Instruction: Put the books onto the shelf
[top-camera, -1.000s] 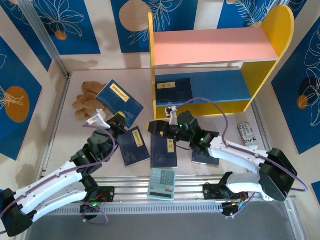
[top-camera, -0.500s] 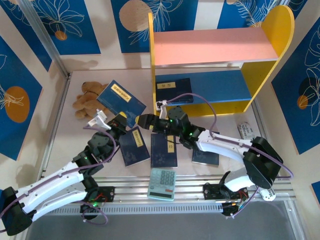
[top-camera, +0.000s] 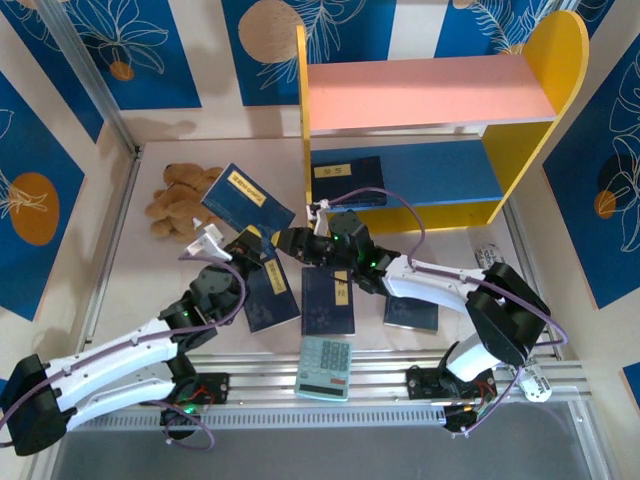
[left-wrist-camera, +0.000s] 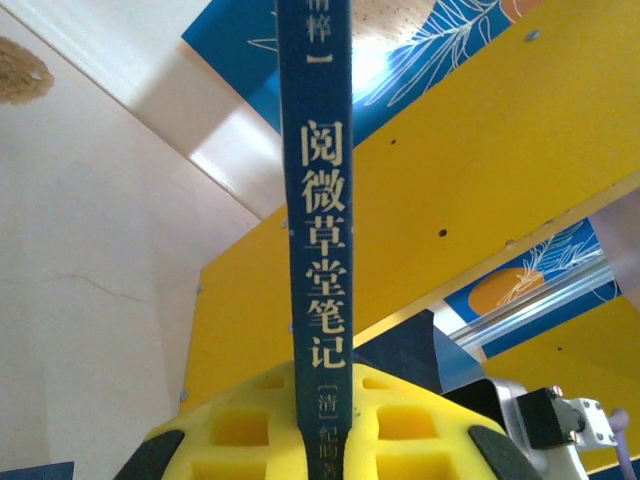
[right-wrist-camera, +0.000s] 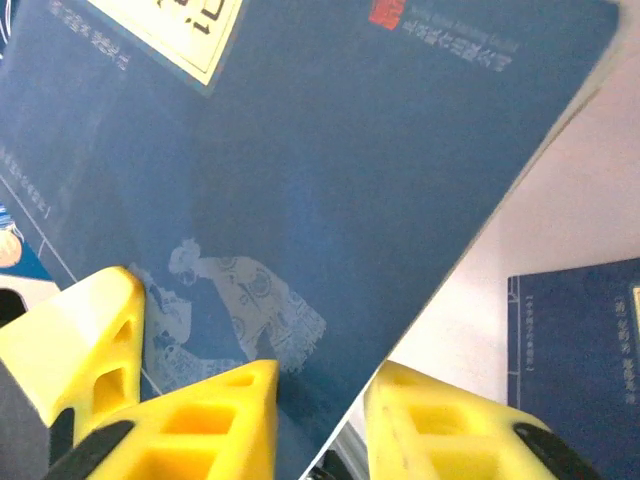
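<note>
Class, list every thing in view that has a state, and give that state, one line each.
Held book: raised off the table, tilted.
Left end effector: shut on the held book.
Right end effector: straddling the held book's edge, grip unclear.
Shelf book: flat on the shelf's lower board.
Table books: three, lying flat, covers up.
Calculator: flat, keys up.

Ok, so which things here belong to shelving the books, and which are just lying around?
Part of the job: two-tier shelf with yellow sides, pink top board and blue lower board; thin dark navy-blue books with yellow labels: raised book, one on the lower board, three lying flat.
Just lying about: mint-green calculator; brown plush toy.
</note>
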